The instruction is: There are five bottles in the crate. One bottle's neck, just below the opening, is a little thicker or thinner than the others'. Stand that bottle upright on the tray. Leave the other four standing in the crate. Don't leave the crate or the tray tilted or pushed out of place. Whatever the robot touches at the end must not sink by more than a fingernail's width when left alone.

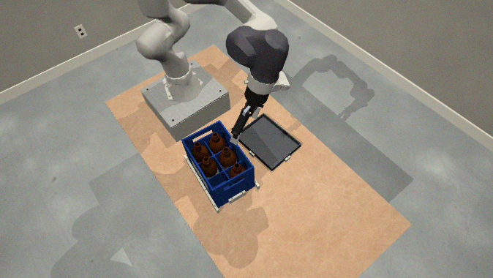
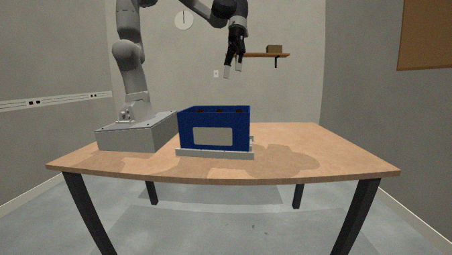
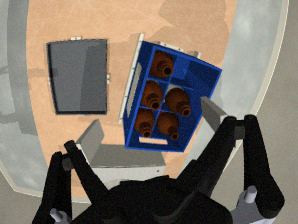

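- My hand (image 1: 246,126) (image 2: 233,68) (image 3: 150,117): open, the fingers spread wide with nothing between them; it hangs well above the crate, touching neither crate nor tray.
- Crate (image 1: 239,187) (image 2: 214,120) (image 3: 172,146): blue, upright and level on the surface (image 1: 311,197) (image 2: 335,144) (image 3: 130,20), with a pale label (image 2: 212,136) on one long side.
- Bottles (image 1: 228,159) (image 3: 178,101): five, brown, standing in the crate, each in its own compartment of the six. The one with the odd neck is among them; I cannot tell which from these views.
- Tray (image 1: 271,140) (image 3: 78,77): dark, rectangular, lying flat beside the crate and apart from it; the bottle for it is still to be placed there. In the exterior view the tray cannot be made out.
- Pale strips (image 1: 201,183) (image 2: 214,154) (image 3: 131,80): low, set along the foot of the crate; small pale blocks (image 1: 287,158) (image 3: 76,38) sit at the tray's edges.
- Grey box (image 1: 199,117) (image 2: 125,142) (image 3: 125,172): supports my arm, near one end of the crate.
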Controlling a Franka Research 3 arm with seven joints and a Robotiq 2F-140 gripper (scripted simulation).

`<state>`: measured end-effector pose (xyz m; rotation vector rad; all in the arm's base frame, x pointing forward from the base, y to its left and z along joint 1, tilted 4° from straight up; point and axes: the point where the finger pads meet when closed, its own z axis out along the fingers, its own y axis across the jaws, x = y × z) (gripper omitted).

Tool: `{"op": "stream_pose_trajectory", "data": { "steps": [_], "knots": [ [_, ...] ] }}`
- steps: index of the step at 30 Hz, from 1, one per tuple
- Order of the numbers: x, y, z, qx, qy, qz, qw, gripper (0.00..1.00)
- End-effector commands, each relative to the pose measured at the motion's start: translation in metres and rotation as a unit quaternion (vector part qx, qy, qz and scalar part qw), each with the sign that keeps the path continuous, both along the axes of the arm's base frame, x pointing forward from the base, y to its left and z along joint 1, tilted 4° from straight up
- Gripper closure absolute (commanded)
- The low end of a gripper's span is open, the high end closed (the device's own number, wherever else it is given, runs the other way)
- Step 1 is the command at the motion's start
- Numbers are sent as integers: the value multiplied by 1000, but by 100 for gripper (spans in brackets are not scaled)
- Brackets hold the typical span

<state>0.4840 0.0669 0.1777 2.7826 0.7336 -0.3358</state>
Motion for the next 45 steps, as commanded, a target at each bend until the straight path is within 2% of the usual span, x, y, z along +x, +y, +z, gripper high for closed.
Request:
{"op": "stream_pose_trajectory", "data": {
  "steps": [1,3,5,6,9,20,22,26,45],
  "knots": [
    [8,-21,-6,40,2,73,996,0],
    [5,-34,-10,48,2,78,996,0],
    [5,-34,-10,48,2,78,996,0],
    [1,-50,-14,57,0,83,995,0],
    [-5,-72,-21,71,-2,92,993,0],
    [-32,-126,-42,110,-14,117,987,0],
    [-32,-126,-42,110,-14,117,987,0],
    [-51,-151,-56,134,-25,133,982,0],
    [-55,-154,-58,137,-27,136,981,0]
  ]
}}
